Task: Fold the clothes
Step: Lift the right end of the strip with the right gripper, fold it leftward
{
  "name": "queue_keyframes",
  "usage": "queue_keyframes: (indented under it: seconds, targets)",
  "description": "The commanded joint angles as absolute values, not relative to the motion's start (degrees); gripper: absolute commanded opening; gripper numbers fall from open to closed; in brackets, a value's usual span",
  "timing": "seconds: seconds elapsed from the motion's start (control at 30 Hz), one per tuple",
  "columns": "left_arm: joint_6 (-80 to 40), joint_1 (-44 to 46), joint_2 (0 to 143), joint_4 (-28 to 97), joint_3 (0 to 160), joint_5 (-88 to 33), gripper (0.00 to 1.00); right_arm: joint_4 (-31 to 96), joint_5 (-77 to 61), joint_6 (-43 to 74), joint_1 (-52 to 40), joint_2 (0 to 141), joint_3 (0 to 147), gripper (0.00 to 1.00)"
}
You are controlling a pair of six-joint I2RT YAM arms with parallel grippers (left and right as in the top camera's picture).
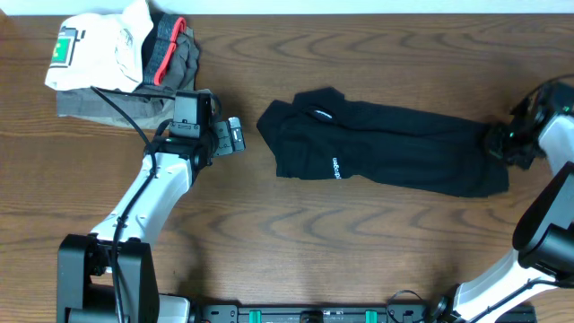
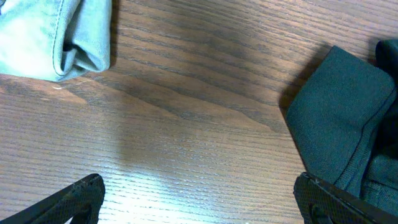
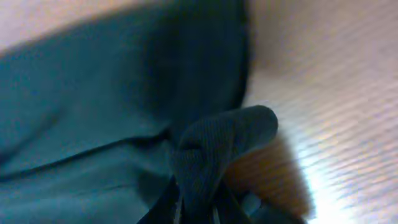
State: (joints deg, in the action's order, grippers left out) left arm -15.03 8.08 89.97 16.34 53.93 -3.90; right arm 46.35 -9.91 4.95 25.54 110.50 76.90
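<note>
At table centre: black soft-fabric garment with small white printed lettering, lying flat on the wood, stretched from the middle toward the right side, lightly wrinkled along its length.
Left end of garment: a little wider and rumpled, with the white lettering near its lower edge.
Right end of garment: drawn up into a small bunched fold, seen very close and blurred in the right wrist view.
Right gripper: at the far right end of the garment, fingers pressed together on that bunched fold, pinching the dark cloth.
Left gripper: fingers spread wide, just beside the left edge of the garment and apart from it; only bare wood between the two dark fingertips in the left wrist view, a garment corner at the right of them.
Back left corner: white garment with a green patch, lying partly over folded grey garments with red trim, well apart from the black one.
Table: brown wooden table, grain clearly visible.
</note>
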Motion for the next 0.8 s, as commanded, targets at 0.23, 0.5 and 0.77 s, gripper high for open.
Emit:
queue_keyframes:
  seconds: [0.23, 0.5, 0.77]
  targets:
    - [-14.9, 8.0, 89.4, 16.5, 55.0, -3.9, 0.98, 56.8, -19.9, -0.5, 15.1, 104.4, 84.9, 0.08]
    - [-14.9, 8.0, 89.4, 16.5, 55.0, -3.8, 0.98, 54.8, -19.5, 1.5, 4.7, 104.4, 84.9, 0.07]
    - [-14.9, 8.0, 89.4, 16.5, 55.0, -3.8, 0.98, 50.3, -19.2, 3.2, -3.9, 104.4, 84.9, 0.08]
